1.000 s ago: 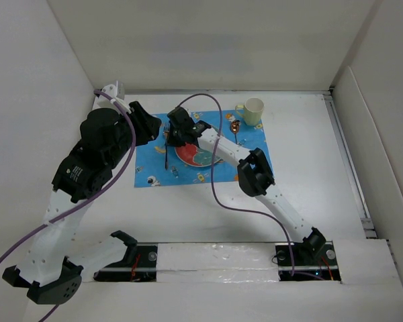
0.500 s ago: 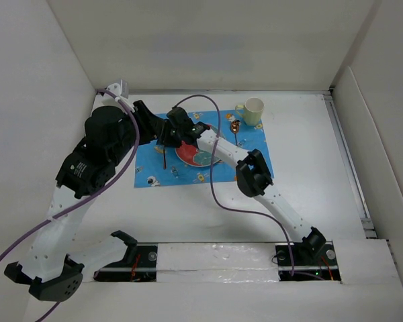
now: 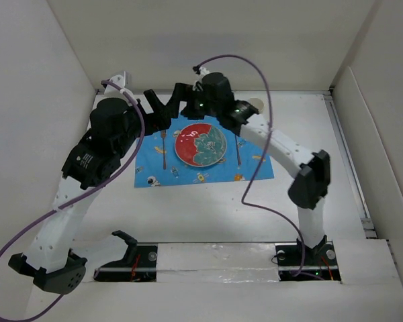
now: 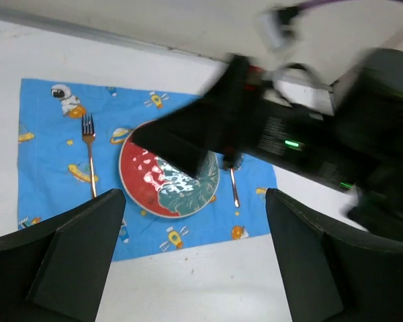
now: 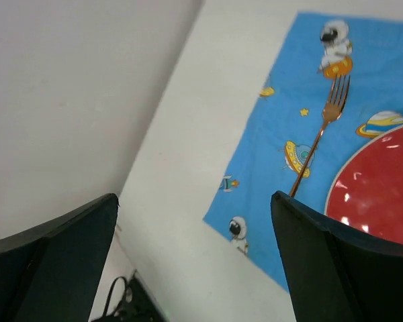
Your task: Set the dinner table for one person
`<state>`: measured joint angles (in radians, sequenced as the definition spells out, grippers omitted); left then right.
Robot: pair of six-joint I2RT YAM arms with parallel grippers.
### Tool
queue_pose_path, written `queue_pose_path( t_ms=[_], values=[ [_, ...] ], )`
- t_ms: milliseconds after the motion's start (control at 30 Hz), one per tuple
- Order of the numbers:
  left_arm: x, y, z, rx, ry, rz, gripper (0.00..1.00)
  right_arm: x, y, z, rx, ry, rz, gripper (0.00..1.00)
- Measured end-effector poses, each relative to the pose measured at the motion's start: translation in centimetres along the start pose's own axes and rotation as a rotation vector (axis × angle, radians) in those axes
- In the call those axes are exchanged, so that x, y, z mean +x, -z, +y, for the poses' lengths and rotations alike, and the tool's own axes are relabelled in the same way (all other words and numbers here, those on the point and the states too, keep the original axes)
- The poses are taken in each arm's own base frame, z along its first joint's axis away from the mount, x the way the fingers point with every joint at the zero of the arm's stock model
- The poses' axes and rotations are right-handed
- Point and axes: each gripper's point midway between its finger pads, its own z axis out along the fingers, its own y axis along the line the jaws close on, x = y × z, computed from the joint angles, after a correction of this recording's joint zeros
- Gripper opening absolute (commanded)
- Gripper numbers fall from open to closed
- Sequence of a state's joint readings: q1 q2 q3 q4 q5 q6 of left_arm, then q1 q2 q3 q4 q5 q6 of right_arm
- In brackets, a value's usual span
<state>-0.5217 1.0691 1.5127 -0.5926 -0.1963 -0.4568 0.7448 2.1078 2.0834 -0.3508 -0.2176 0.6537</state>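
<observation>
The white surface [image 3: 309, 134] carries a blue cartoon-print cloth [image 3: 148, 173] towards its far side, and the place setting lies on that cloth. At the left, the left end effector [image 4: 195, 194] hangs above the cloth's far left corner with its jaws wide apart and nothing between them. Just beneath it a fork [image 3: 164, 149] lies lengthwise on the cloth, left of the plate and close beside it. The right end effector [image 5: 193, 198] hovers next to the left one, also spread wide and empty. A red and teal plate [image 3: 199, 143] sits mid-cloth. To its right lies a second thin utensil [image 3: 238, 153], knife or spoon I cannot tell. By my reading the setting is nearly complete. Any cup would be hidden behind the right arm, so that item stays unconfirmed
</observation>
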Motion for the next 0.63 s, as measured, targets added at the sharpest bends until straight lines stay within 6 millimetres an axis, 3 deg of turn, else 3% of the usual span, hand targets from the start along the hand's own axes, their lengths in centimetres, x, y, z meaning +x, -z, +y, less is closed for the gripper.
queue_pose_path(
  t_ms=[67, 200, 300, 333, 500, 567, 633],
  values=[
    [-0.7, 0.0, -0.3, 0.009, 0.005, -0.023, 0.89, -2.5, 4.8, 2.4, -0.053, 0.045, -0.071, 1.0],
    [-1.8, 0.3, -0.6, 0.012, 0.014, -0.056, 0.9, -5.1, 15.1, 3.9, -0.081, 0.106, -0.205, 1.0],
    [-3.6, 0.7, -0.5, -0.011, 0.022, -0.107, 0.94, -6.3, 23.5, 2.9, -0.03, 0.118, -0.346, 1.0],
    [-4.4, 1.1, -0.3, -0.029, 0.021, -0.128, 0.99, -7.1, 26.5, 2.4, 0.001, 0.116, -0.423, 1.0],
    [-8.9, 4.0, 0.4, -0.08, 0.039, -0.282, 0.99, -7.8, 40.6, -1.6, 0.221, 0.07, -0.78, 1.0],
    [-9.7, 5.2, 0.6, -0.08, 0.049, -0.323, 0.99, -8.1, 44.3, -2.8, 0.295, 0.064, -0.882, 1.0],
    [-9.9, 5.8, 0.7, -0.066, 0.059, -0.346, 0.99, -8.3, 45.4, -3.7, 0.343, 0.064, -0.912, 1.0]
  ],
)
